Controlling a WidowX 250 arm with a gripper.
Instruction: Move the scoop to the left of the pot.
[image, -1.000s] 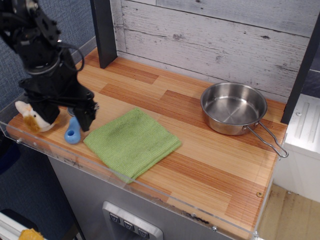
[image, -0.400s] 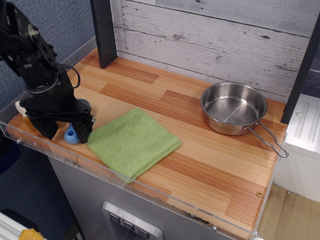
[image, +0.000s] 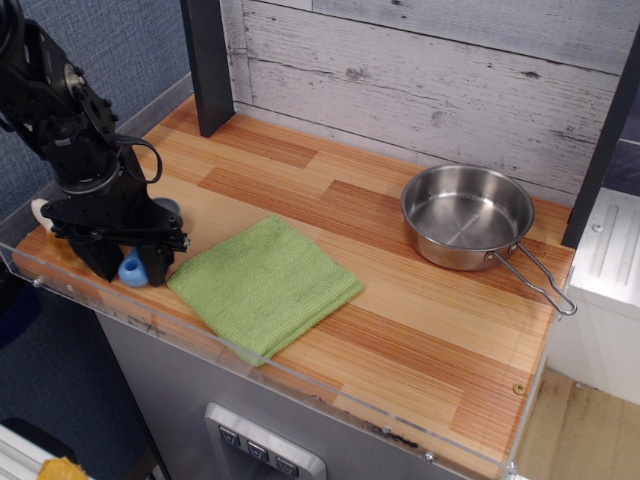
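The scoop (image: 133, 270) lies at the front left corner of the wooden counter (image: 400, 330). Its light-blue handle shows between my fingers, and its grey bowl (image: 166, 207) peeks out behind the gripper. My gripper (image: 130, 265) is down at counter level, its two black fingers pressed against either side of the blue handle. The scoop still rests on the counter. The pot (image: 467, 215), a shiny steel pan, stands at the back right, with its wire handle (image: 535, 280) pointing to the front right.
A folded green cloth (image: 265, 285) lies just right of the gripper. A small white toy (image: 40, 212) is partly hidden behind the arm at the left edge. A clear plastic rim (image: 250, 365) runs along the front edge. A dark post (image: 208, 65) stands at the back left.
The gripper has dropped to the counter over the scoop's handle. Its fingers have drawn in against the handle. The scoop shifted slightly to the left and front.
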